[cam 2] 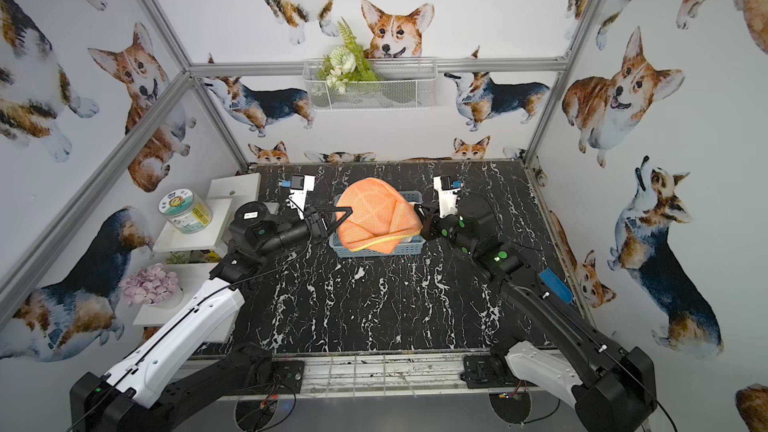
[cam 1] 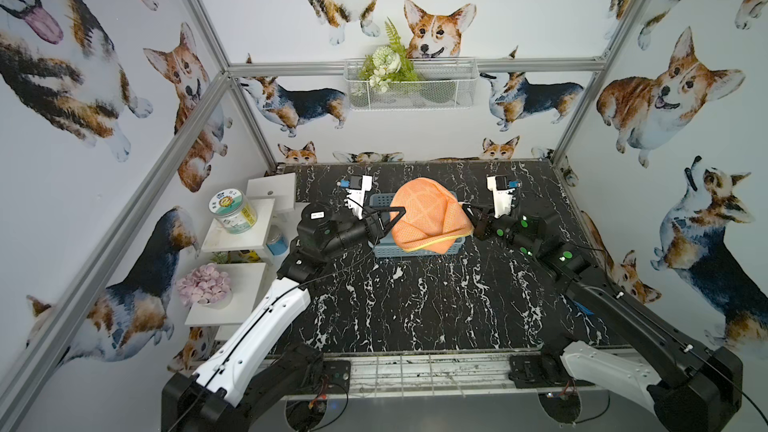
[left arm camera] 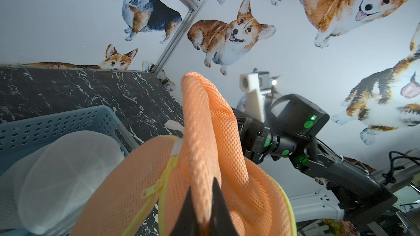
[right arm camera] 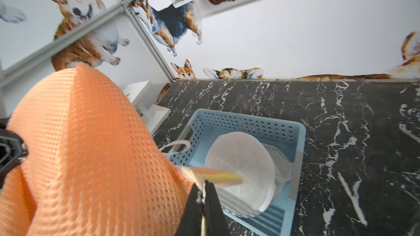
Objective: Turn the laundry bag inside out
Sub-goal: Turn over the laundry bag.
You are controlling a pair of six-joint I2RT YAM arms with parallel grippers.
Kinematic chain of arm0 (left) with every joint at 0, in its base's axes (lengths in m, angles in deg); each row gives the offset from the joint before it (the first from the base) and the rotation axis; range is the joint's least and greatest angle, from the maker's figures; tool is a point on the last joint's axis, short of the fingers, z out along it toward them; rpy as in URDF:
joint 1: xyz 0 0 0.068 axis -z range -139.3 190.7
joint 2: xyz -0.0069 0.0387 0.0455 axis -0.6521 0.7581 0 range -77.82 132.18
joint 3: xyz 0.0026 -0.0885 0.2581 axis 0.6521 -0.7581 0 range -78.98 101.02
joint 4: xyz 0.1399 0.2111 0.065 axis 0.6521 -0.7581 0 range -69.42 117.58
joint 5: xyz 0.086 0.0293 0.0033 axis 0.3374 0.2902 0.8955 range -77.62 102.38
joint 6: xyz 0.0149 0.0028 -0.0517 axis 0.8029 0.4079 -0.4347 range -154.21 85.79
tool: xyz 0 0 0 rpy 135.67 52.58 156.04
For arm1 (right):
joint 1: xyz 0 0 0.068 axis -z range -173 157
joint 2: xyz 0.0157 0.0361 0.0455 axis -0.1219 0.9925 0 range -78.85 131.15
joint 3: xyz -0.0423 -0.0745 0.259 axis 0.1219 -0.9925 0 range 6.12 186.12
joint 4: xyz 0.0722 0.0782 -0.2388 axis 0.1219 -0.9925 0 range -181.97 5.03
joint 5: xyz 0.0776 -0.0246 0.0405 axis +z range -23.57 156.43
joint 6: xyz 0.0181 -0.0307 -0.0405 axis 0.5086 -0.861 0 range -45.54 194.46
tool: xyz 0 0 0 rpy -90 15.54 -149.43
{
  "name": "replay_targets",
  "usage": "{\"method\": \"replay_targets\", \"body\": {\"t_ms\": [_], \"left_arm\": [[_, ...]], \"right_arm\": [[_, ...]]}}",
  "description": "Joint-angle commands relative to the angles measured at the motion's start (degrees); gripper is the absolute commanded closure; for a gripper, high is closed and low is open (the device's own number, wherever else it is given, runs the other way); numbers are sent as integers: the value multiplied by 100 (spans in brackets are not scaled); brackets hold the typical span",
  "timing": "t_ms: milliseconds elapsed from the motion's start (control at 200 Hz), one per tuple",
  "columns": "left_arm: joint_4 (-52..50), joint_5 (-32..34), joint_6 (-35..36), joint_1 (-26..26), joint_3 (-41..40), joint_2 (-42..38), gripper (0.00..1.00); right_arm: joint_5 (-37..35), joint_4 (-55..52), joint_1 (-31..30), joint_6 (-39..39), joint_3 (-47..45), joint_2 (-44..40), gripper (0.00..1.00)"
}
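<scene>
Left gripper (left arm camera: 203, 200): clamps a fold of the orange mesh laundry bag (left arm camera: 204, 137) between jaws pressed together, with cloth bulging to either side of the black fingers (left arm camera: 218, 207). Enters from the bag's left side in both top views.

Right gripper (right arm camera: 204, 189): pinches the bag's yellow-trimmed rim (right arm camera: 218, 176), jaws likewise closed on it (only a short strip of trim pokes out past the tips).

Same laundry bag (cam 1: 428, 214), top view: hangs in the air between the two grippers, domed upward. Sits directly over the blue basket (cam 1: 415, 252) at the far middle of the black marble table (cam 1: 415, 309) and hides most of the basket from above.

Yellow zipper (left arm camera: 156, 185): runs along the bag's lower open edge, slider visible in the left wrist view.

White mesh bag (right arm camera: 241, 166): lies inside the basket, lower than the orange one.

White shelves (cam 1: 241, 238): stand off the table's left edge and carry a labelled jar (cam 1: 232, 211) and a pot of pale purple flowers (cam 1: 203, 284).

Wire basket (cam 1: 411, 85): hangs on the back wall and holds white flowers with greenery (cam 1: 384, 64).
</scene>
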Motion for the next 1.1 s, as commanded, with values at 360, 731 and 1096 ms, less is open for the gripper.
{"method": "replay_targets", "body": {"t_ms": [360,731,1096], "left_arm": [[1085,2177,354,379,230,139,100],[1223,2493,395,524,192,184,100],[1168,2670,428,560,151,-58,100]], "right_arm": [[2666,1652,-329,1133,139,-289,38],[2031,2191,-1162,1625,539,619,45],[1284,1686,-1175,1658,838,1081,41]]}}
